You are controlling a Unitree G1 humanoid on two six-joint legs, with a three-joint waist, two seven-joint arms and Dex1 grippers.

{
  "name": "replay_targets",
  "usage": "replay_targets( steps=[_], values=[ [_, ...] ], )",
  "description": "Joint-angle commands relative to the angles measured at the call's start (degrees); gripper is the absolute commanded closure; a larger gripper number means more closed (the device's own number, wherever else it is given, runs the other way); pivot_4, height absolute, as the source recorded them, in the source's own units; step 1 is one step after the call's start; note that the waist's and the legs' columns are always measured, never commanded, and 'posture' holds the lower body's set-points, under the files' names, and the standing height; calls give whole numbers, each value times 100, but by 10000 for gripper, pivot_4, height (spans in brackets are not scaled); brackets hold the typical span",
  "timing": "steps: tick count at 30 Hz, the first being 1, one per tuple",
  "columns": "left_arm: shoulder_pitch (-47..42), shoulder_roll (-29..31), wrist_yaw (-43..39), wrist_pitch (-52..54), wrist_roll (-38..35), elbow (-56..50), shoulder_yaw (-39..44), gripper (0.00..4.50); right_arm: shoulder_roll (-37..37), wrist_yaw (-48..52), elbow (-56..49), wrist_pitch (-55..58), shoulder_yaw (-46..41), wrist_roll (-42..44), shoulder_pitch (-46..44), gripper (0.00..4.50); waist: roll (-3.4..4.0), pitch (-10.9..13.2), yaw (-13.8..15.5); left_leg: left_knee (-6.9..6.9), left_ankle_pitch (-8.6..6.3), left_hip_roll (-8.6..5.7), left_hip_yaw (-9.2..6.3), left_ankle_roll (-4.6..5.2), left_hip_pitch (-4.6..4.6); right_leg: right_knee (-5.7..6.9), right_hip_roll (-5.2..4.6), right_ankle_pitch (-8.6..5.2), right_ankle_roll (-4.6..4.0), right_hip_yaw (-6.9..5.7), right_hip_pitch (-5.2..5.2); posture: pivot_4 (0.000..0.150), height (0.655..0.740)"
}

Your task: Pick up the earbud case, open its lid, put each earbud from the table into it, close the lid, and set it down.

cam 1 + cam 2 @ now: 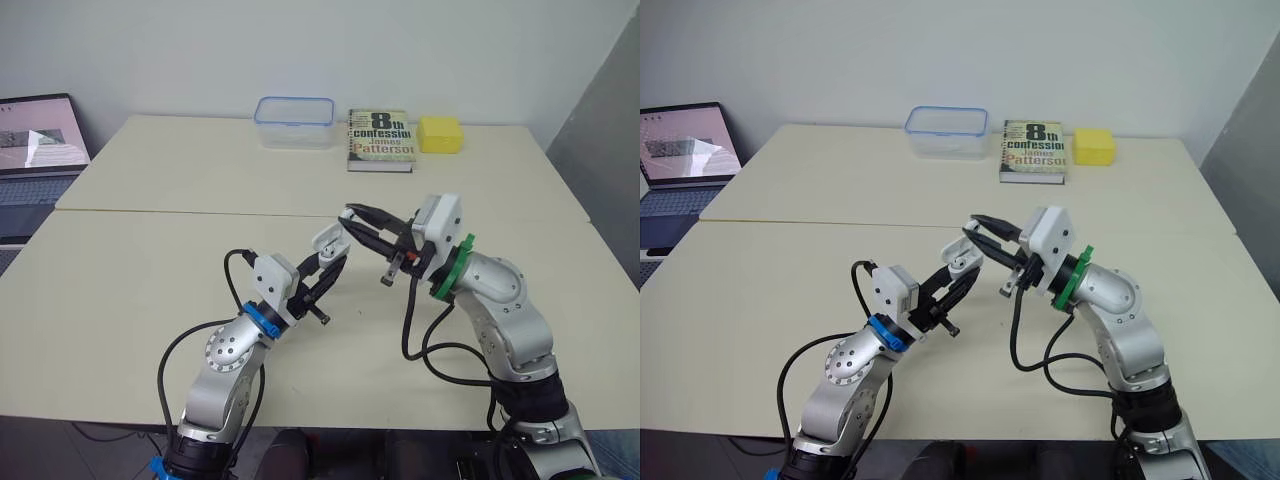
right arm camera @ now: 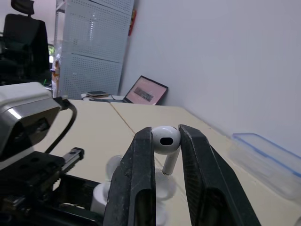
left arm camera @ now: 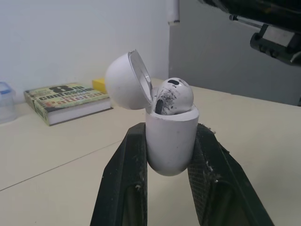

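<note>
My left gripper point(image 3: 170, 130) is shut on the white earbud case point(image 3: 170, 141), held upright above the table's middle. Its lid point(image 3: 127, 81) is hinged open, and one white earbud point(image 3: 175, 93) sits in a slot with its head sticking out. My right gripper point(image 2: 165, 134) is shut on a second white earbud point(image 2: 165, 139), stem pointing down. In the head views the right gripper point(image 1: 349, 216) hovers just above and behind the open case point(image 1: 328, 241), apart from it. In the right wrist view the case point(image 2: 110, 190) shows below the held earbud.
Along the table's far edge stand a clear plastic container point(image 1: 294, 121), a paperback book point(image 1: 380, 140) and a yellow block point(image 1: 440, 134). A laptop point(image 1: 35, 140) is open on the far left. A seam runs across the table point(image 1: 150, 290) behind the grippers.
</note>
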Motion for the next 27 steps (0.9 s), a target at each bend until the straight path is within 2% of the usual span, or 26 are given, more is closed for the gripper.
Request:
replay_targets(
  steps=[1,11,27],
  values=[
    [-63,-24,-2,-156,-10,-128,0,37320,-44,7,-75,-319,107,-73,41,41100,0,0,0,0,0,0,0,0,0,0,0,0,0,0,0,1500,7400],
    [-60,-27,-32,-166,-26,-123,-2,37320,12,-202,570,-1161,268,-549,114,41100,0,0,0,-1,0,2,5,0,3,0,3,0,0,4,-1,1500,7400],
    [-37,2,-56,-156,-41,-143,9,37320,-74,-203,939,-1630,357,-761,272,41100,1,0,0,-2,0,3,7,0,3,-1,3,0,0,7,-2,1500,7400]
  ],
)
